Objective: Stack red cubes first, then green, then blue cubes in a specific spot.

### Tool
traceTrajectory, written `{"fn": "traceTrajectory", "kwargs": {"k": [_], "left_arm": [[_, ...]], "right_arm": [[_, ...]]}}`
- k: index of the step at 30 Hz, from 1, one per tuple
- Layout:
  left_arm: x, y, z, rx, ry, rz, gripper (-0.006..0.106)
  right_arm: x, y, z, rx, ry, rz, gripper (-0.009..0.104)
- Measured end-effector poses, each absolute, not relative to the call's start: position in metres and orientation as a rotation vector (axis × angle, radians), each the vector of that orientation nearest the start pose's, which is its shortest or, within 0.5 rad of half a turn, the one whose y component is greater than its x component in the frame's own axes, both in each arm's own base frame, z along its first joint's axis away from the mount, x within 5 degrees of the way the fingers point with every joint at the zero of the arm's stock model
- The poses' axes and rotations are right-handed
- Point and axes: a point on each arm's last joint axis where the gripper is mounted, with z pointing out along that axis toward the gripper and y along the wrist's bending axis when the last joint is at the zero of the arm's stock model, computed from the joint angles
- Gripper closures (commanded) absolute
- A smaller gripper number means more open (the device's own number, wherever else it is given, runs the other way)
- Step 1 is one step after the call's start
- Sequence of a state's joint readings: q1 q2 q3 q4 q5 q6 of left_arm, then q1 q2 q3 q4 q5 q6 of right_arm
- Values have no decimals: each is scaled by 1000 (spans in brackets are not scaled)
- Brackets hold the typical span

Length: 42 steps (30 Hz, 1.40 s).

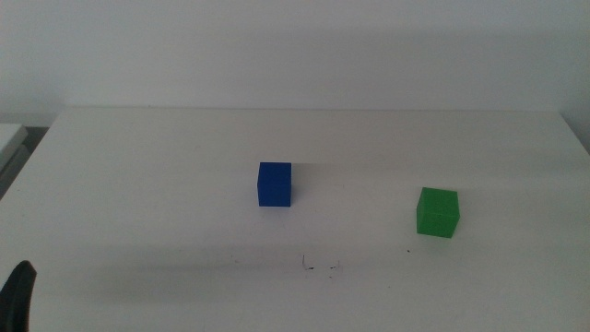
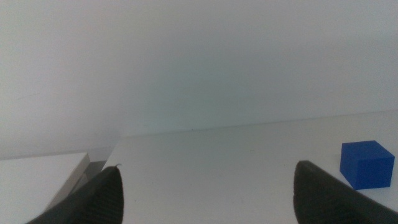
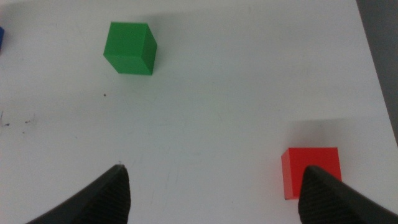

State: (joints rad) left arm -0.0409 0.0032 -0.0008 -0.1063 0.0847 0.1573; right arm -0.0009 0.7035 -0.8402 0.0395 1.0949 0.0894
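The blue cube [image 1: 275,183] sits near the middle of the white table, and the left wrist view also catches this blue cube [image 2: 367,163]. To its right rests the green cube [image 1: 437,212], the same green cube [image 3: 130,48] that the right wrist view shows. A red cube [image 3: 310,172] appears only in the right wrist view, just beyond one fingertip of my right gripper [image 3: 214,186], which is open above the table. My left gripper [image 2: 208,186] is open at the table's near left, one jaw tip showing low in the middle view. Small dark specks [image 1: 318,266] mark the spot in front of the blue cube.
The table's left edge [image 1: 28,152] drops off beside a grey strip, and a white wall stands behind the far edge. The table's right edge [image 3: 376,62] runs close to the red cube.
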Motion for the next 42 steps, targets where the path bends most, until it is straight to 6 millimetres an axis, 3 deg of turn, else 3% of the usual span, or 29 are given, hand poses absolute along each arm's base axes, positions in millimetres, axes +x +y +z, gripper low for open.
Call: {"fn": "traceTrajectory", "kwargs": {"k": [13, 21, 30, 37, 42], "left_arm": [[57, -3, 206, 79, 1568, 1, 7], [57, -3, 206, 79, 1568, 1, 7], [57, -3, 206, 79, 1568, 1, 7], [57, -3, 206, 79, 1568, 1, 7], [57, -3, 206, 79, 1568, 1, 7]], "right_arm": [[110, 3, 358, 120, 2475, 84, 2], [141, 0, 364, 140, 2574, 47, 2], [186, -20, 332, 38, 2774, -216, 4], [204, -50, 306, 64, 2918, -165, 12], [216, -59, 278, 45, 3038, -65, 12]]}}
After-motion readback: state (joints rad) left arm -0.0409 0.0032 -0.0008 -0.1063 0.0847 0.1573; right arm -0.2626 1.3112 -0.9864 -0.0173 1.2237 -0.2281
